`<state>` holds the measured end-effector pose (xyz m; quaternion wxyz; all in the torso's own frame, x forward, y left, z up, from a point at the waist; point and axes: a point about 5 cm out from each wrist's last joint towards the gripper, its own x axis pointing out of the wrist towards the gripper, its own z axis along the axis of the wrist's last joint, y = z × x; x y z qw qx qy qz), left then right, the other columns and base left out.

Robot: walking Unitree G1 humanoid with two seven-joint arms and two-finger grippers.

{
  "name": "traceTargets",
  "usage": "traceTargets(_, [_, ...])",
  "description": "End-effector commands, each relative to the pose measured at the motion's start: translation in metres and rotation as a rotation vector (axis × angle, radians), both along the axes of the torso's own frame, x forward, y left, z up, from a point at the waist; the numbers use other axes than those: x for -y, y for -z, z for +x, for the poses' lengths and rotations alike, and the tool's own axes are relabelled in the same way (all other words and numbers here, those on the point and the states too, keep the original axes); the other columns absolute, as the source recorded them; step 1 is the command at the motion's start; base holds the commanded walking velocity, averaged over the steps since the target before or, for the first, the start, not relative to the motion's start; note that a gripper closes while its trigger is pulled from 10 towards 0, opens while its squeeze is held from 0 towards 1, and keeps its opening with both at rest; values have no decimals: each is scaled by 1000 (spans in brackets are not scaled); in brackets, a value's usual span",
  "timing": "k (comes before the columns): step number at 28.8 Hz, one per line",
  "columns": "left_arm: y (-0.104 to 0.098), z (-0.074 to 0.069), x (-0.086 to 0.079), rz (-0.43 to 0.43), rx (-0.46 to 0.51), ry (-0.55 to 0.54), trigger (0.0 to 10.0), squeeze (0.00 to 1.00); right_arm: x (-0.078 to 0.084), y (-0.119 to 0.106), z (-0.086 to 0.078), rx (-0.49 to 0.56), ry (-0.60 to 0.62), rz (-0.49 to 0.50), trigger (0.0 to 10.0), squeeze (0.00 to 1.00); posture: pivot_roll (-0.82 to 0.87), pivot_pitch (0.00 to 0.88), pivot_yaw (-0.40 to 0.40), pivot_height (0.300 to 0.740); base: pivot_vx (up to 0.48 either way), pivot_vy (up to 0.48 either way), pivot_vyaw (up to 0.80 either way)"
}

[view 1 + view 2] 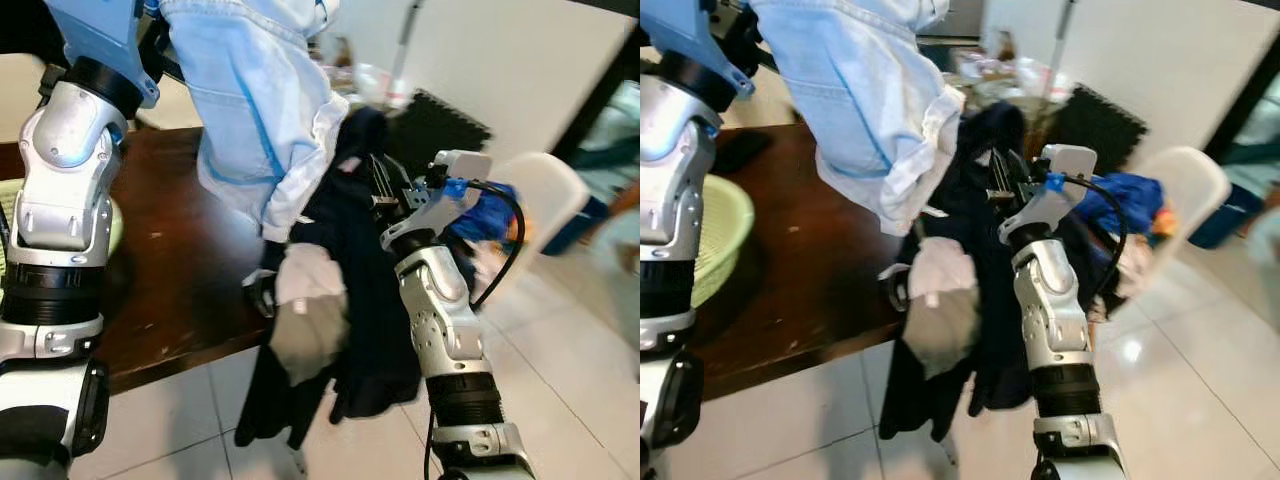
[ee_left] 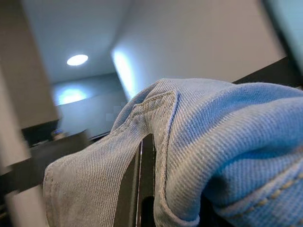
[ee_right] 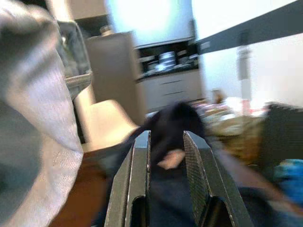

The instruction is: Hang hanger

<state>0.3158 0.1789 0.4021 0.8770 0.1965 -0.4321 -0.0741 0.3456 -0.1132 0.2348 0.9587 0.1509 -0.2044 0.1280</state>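
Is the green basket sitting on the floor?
No, the green basket sits on the dark wooden table, near the left arm.

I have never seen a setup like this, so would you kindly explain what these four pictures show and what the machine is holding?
This is a humanoid robot with two silver arms, each ending in two long black fingers. The two wide pictures come from its head camera, looking down; the other two come from cameras on its wrists. The raised left arm holds up a light blue denim garment, which drapes over its black fingers in the left wrist view. The right gripper, fingers apart, reaches toward a dark garment hanging off the edge of a dark wooden table. A pale green basket sits on that table.
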Motion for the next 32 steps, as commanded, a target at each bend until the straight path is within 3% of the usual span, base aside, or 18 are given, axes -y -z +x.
traceTargets(1, [-8, -8, 11, 9, 28, 43, 0, 0, 4, -1, 0, 2, 19, -10, 10000, 0, 98, 32, -100, 740, 0, 0, -800])
traceTargets(10, [-10, -14, 15, -3, 3, 69, 0, 0, 7, 0, 0, -3, 26, -12, 10000, 0, 100, 33, -99, 740, 0, 0, -800])
traceTargets(11, [-9, -13, 17, -7, -10, 79, 510, 0, 7, 0, 1, -5, 28, -11, 10000, 0, 100, 34, -98, 740, 0, 0, -800])
traceTargets(12, [-7, -11, 18, -17, -44, 84, 9569, 0, 8, 1, 1, -6, 31, -11, 10000, 0, 100, 34, -98, 740, 0, 0, -800])
traceTargets(14, [-4, -9, 19, -24, -71, 88, 10000, 0, 8, 1, 1, -7, 33, -11, 10000, 0, 100, 34, -98, 740, 0, 0, -800])
traceTargets(19, [11, -4, 28, -5, -188, 124, 10000, 0, 11, 2, 2, -15, 47, -10, 10000, 0, 94, 34, -88, 740, 0, 0, -800])
traceTargets(27, [16, -5, 37, 47, -211, 146, 10000, 0, 15, 6, 4, -32, 71, -1, 10000, 0, 95, 33, -83, 740, 0, 0, -800])
traceTargets(32, [21, -3, 41, 23, -258, 181, 10000, 0, 18, 8, 5, -46, 96, 5, 10000, 0, 94, 30, -76, 740, 0, 0, -800])
